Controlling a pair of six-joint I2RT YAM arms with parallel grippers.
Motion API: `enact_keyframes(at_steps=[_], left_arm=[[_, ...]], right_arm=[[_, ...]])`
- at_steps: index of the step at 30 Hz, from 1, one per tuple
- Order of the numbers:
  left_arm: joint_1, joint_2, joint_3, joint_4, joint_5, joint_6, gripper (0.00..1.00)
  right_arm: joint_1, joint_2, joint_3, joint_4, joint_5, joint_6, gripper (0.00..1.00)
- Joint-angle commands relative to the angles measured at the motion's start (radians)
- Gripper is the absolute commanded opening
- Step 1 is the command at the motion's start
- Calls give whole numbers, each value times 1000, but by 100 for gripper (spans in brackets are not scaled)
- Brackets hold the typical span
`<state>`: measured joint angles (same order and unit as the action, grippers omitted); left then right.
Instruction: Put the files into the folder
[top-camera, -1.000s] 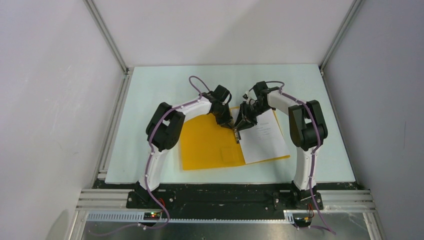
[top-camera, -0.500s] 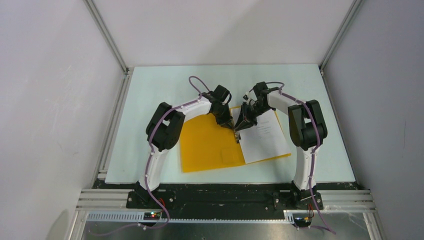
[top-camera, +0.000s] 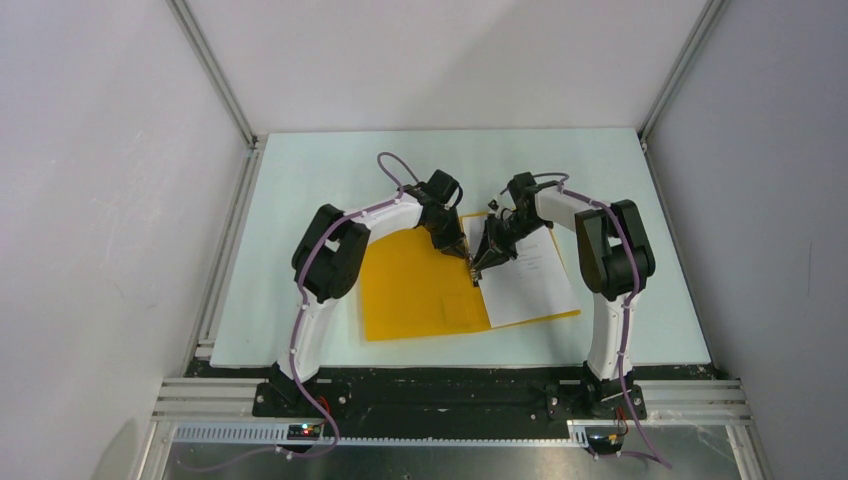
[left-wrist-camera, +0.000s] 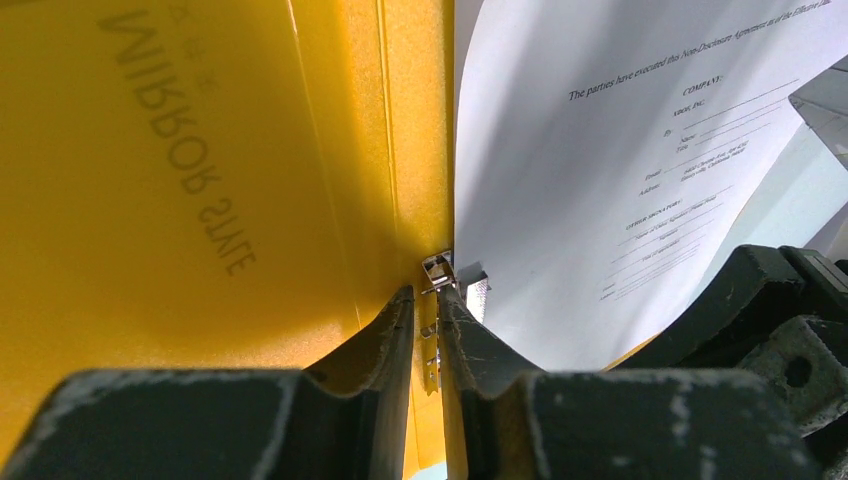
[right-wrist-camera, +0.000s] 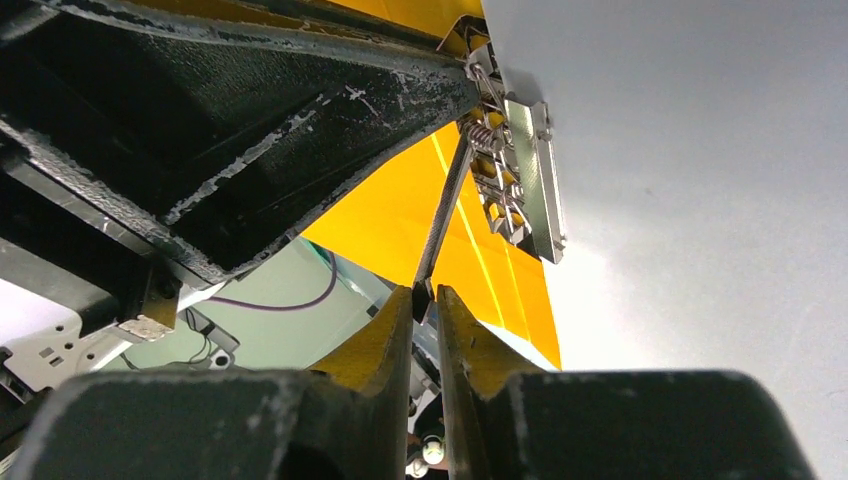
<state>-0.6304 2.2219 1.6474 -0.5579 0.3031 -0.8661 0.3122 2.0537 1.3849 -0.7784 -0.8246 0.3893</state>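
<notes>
Files (top-camera: 530, 275) lie on the right half of the open folder (top-camera: 415, 285); left pincer (left-wrist-camera: 425, 300) nips the clip (left-wrist-camera: 438, 268), right pincer (right-wrist-camera: 425, 300) nips its lever (right-wrist-camera: 445, 215), which could slip and snap down crooked

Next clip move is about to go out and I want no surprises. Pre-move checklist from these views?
1. folder open flat: ok.
2. files lying on its right half: ok.
3. left claw shut on clip at the spine: ok.
4. right claw shut on clip lever: ok.
5. Files' edge seated under the clip plate: cannot tell.
</notes>
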Motion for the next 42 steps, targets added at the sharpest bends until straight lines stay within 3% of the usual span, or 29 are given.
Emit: enact_keyframes(at_steps=[1,13,18,27,42], left_arm=[[6,27,-22,-17,-29,-9,21],[7,25,-34,-18,-35,-7,21],[7,29,-34,-18,-30,-8,21],[8,29,-39,-18,-31,-4,21],[8,33,-38,-19,-34,-8,21]], right_arm=[[5,31,-14,-40,78,-36,18],[48,72,-11,-43,110,-84,16],[80,66,-5,-95,244,-125,13],[68,55,-9,-102,329,-129,5],[63,84,-7,-111,402,-164,4]])
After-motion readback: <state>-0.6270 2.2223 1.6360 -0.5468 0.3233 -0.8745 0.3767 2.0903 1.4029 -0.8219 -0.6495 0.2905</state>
